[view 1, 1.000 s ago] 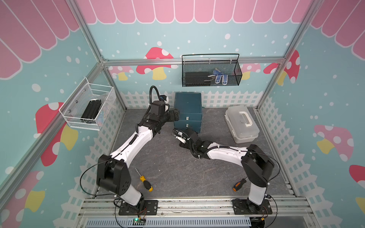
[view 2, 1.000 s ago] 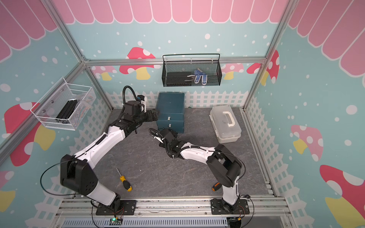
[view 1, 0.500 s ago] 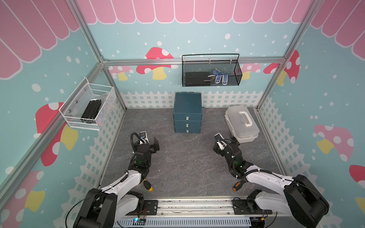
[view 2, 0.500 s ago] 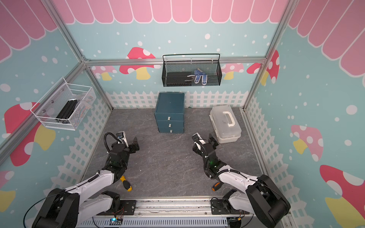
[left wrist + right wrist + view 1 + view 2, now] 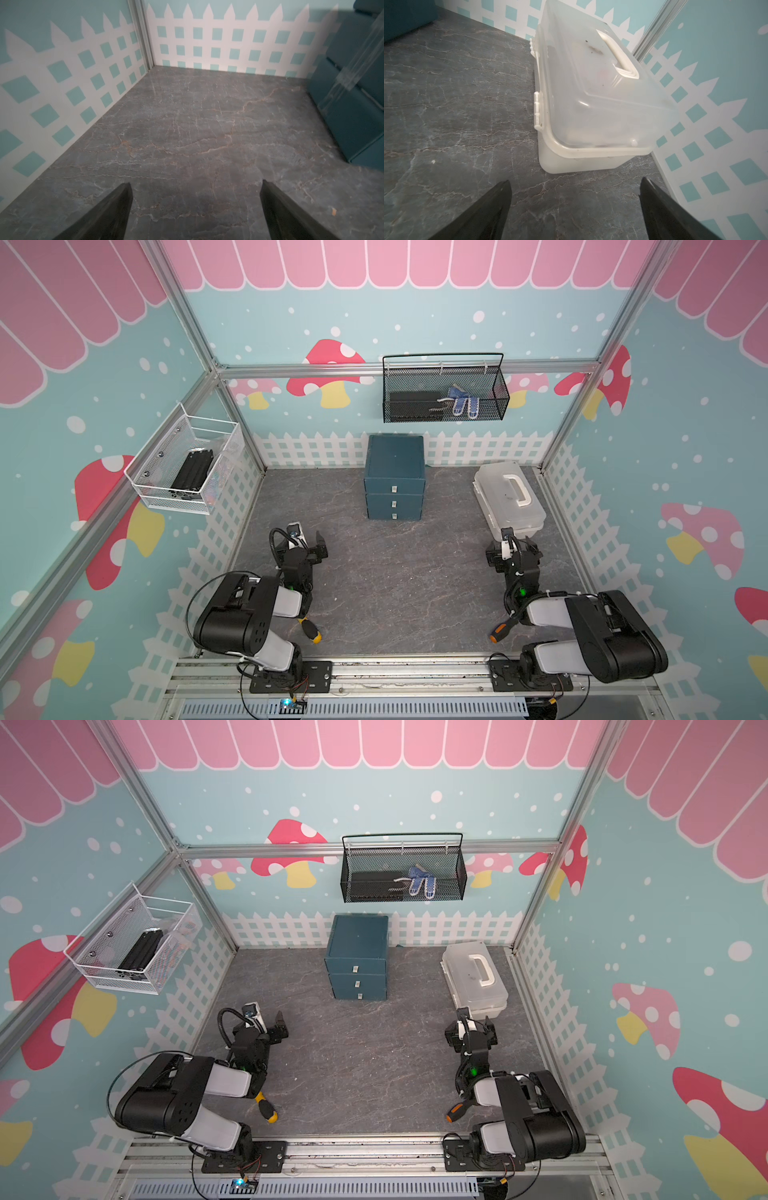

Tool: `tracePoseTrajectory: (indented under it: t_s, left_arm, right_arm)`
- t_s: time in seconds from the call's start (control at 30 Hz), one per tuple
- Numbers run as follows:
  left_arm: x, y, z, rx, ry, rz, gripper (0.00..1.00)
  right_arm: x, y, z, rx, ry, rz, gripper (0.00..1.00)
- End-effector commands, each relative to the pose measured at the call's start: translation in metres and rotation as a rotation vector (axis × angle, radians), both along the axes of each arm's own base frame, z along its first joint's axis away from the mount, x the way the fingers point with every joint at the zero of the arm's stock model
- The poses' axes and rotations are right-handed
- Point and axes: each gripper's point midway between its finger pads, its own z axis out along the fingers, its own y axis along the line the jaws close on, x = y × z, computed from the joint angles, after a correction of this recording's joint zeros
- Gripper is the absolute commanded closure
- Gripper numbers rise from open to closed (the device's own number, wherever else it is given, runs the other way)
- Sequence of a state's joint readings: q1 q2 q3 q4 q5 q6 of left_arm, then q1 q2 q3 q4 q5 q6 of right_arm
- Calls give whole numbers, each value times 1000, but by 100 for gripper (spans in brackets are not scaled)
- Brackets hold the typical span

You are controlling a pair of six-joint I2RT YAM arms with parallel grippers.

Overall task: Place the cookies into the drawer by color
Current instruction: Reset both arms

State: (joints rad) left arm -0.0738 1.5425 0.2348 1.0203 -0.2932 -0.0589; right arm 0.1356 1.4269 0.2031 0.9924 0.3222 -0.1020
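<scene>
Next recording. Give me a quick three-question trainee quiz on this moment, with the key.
1. Are the left gripper and the right gripper open or shut?
2. True or false: all three drawers of the cabinet are shut.
3. The right gripper faces: A) the cabinet, B) the white plastic case, C) the left gripper.

Key: 1. Both open, holding nothing. 2. True. 3. B.

- The drawer is showing dark teal.
- The right case is looking translucent white.
- The floor is showing veined grey marble.
</scene>
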Motion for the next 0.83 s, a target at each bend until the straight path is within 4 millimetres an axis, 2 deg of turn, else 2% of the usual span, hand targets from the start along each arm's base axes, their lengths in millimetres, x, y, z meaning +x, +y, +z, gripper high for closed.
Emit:
tracePoseTrajectory:
  t_s: [0.0, 0.03, 0.07, 0.13, 0.33, 0.8]
  left_arm:
    - [25, -4, 36, 20, -101, -13, 1]
    - [26, 0, 32, 16, -76, 7, 1]
    - [27, 3, 28, -6, -29, 27, 1]
    - [33, 10, 30, 5, -42, 58, 1]
    - [32, 10, 30, -7, -28, 55, 1]
    - [31, 10, 30, -4, -34, 56, 1]
  right_arm:
    - [25, -3, 19, 103, -62, -9, 1]
    - [27, -8, 11, 116, -45, -29, 1]
    - [31, -12, 13, 114, -77, -42, 1]
    - [32, -11, 8, 131, -19, -40, 1]
    - [30, -30, 10, 155, -49, -132, 1]
    - [30, -30, 10, 158, -44, -127, 1]
